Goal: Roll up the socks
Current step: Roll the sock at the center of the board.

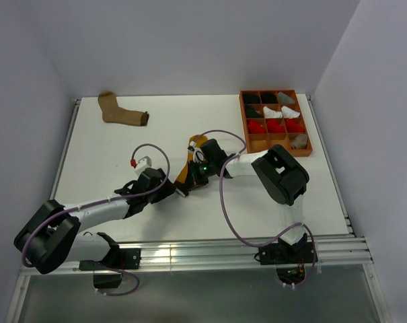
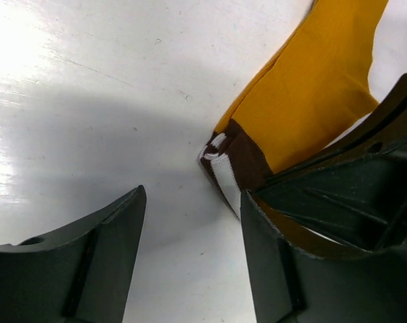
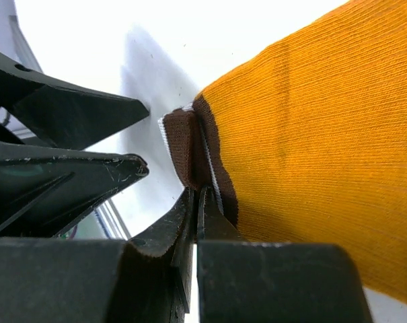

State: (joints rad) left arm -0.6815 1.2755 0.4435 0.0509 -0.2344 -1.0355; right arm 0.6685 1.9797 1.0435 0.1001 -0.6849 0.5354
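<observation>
My right hand (image 3: pixel 195 196) is pinched shut on the dark cuff (image 3: pixel 183 145) of the yellow sock (image 3: pixel 311 134). The sock lies flat mid-surface (image 1: pixel 102 155), its foot running away from the arms. My left hand (image 2: pixel 193 202) stands wide just beside that cuff, with nothing between its fingers. The brown sock (image 1: pixel 122 111) lies well apart at the far left, and the tray (image 1: pixel 244 124) of finished bundles sits far right.

The step, as I read it, is starting the roll from the cuff end. To do it well I should keep the right pinch low and firm, then turn the cuff over onto the yellow body rather than lifting it, so the sock does not slide. From the wrist view I cannot quite tell how much fabric the tips have caught; it may be only the folded edge. So I would bring the left hand down on the sock just behind the cuff to pin it before rolling. A loose first turn will likely spoil the bundle.
</observation>
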